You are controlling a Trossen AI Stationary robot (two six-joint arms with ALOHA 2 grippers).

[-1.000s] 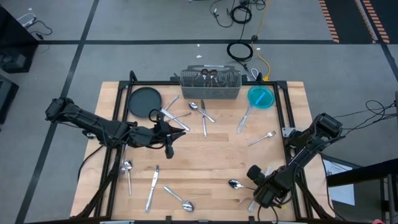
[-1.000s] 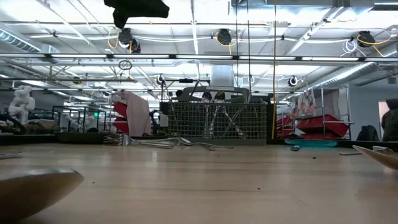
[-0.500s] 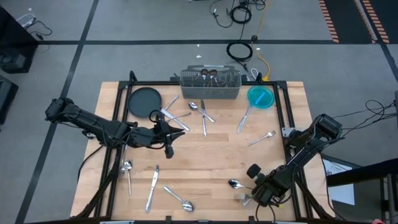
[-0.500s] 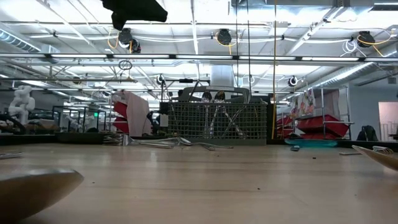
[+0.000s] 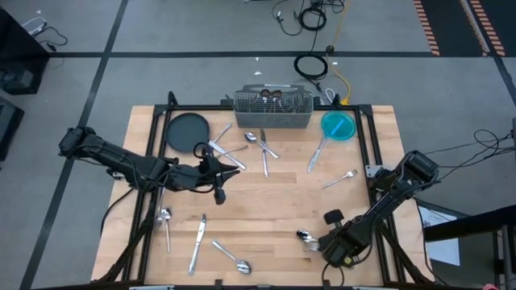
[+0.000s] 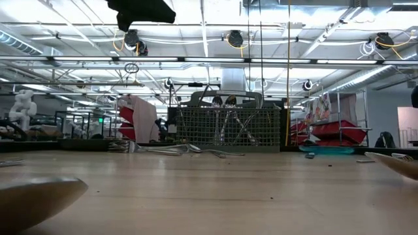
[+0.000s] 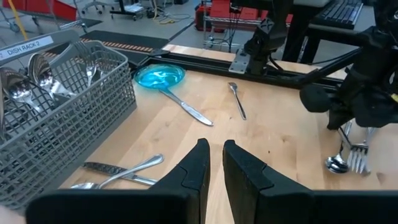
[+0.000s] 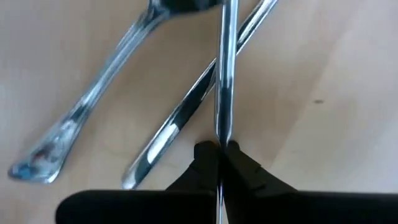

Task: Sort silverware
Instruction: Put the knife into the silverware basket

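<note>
On the table [image 5: 266, 205]: wooden top, silverware scattered across it, more standing in the caddy at the far edge.
Caddy [image 5: 272, 109]: grey wire mesh, far-centre; spoons [image 7: 18, 78] and forks already stand upright in it, so part of the sorting looks done.
Plate [image 5: 186, 129]: dark, round, far-left, just beside a loose cluster of cutlery.
Bowl [image 5: 338, 126]: blue, far-right, with a knife [image 7: 185, 107] lying just beside it.
Left gripper [image 7: 212, 163]: held above the table near the cluster by the plate, fingers close together with a slim gap, nothing between them.
Right gripper [image 8: 219, 157]: low at the near-right edge, fingers pinched on the thin handle of a fork [image 7: 357, 157], which it holds over 2 other pieces.
Held fork: in the left wrist view its tines hang just beside a spoon [image 7: 337, 163] under the right gripper.
Loose pieces: a fork [image 5: 339, 179] right of centre, a spoon [image 5: 233, 258] and knife [image 5: 196, 242] near-left, another spoon [image 5: 164, 222] at the left rail.
Handling, as I judge it: each piece is light, stiff, not fragile, but polished and slippery, and lies flat, leaving little to get under.
Where to take hold: across the narrow handle near mid-length, squarely, so it does not swivel; crossed pieces likely shift when 1 is lifted.
</note>
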